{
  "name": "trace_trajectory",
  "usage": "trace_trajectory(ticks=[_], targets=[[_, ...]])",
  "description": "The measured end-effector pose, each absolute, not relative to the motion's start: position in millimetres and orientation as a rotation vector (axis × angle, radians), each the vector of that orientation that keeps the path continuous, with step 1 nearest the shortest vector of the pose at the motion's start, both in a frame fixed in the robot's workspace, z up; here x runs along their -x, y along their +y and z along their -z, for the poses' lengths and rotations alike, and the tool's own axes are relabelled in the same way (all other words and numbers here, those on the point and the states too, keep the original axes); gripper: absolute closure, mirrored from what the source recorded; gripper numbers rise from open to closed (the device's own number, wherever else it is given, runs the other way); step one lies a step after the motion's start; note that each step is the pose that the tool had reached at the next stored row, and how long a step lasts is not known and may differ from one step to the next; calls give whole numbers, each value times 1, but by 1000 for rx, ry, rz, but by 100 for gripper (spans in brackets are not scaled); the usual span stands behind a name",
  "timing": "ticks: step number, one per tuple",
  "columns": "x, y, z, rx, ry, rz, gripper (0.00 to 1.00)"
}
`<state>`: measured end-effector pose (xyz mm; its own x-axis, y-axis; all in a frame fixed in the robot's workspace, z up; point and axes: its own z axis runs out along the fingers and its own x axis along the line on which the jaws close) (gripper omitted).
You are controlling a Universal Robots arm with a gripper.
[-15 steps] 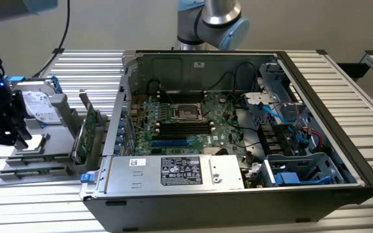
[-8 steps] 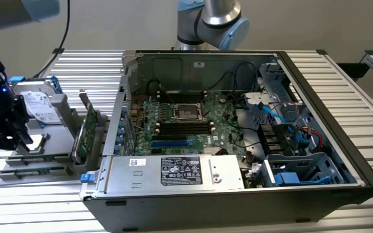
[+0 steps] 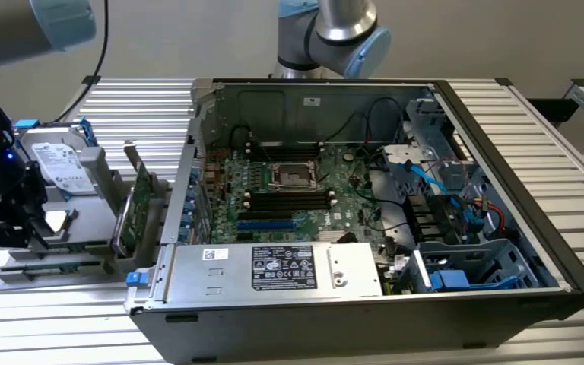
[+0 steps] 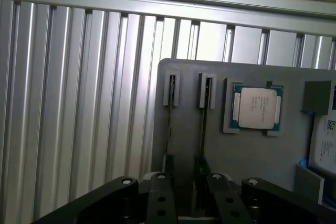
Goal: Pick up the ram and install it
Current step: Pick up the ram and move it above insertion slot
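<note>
In the wrist view two ram sticks stand on edge in a grey holder plate (image 4: pixel 184 93) and show as thin dark strips: one ram stick (image 4: pixel 202 129) and a second ram stick (image 4: pixel 170 119) beside it. My gripper (image 4: pixel 190 195) hangs open just above them. Its black fingers (image 4: pixel 160 195) stand apart, and the gap between them lines up with the space between the two sticks. In the exterior view the gripper (image 3: pixel 8 228) sits over the grey holder at the exterior view's far left, away from the open computer case (image 3: pixel 495 190). The motherboard's black slots (image 3: pixel 290 199) are bare.
A processor chip (image 4: pixel 255 107) lies in a pocket of the holder beside the sticks. A hard drive (image 3: pixel 58 163) and a green expansion card (image 3: pixel 134 205) stand on the same holder. The case's power supply (image 3: pixel 271 266) and cables (image 3: pixel 444 182) crowd its near and right sides.
</note>
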<state>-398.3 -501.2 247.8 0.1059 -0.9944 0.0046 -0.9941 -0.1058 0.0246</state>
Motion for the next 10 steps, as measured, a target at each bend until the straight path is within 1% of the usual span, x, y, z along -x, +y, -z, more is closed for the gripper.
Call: trace_trajectory(ticks=[10], targets=[[395, -507, -230, -2320, -2086, 20, 70]])
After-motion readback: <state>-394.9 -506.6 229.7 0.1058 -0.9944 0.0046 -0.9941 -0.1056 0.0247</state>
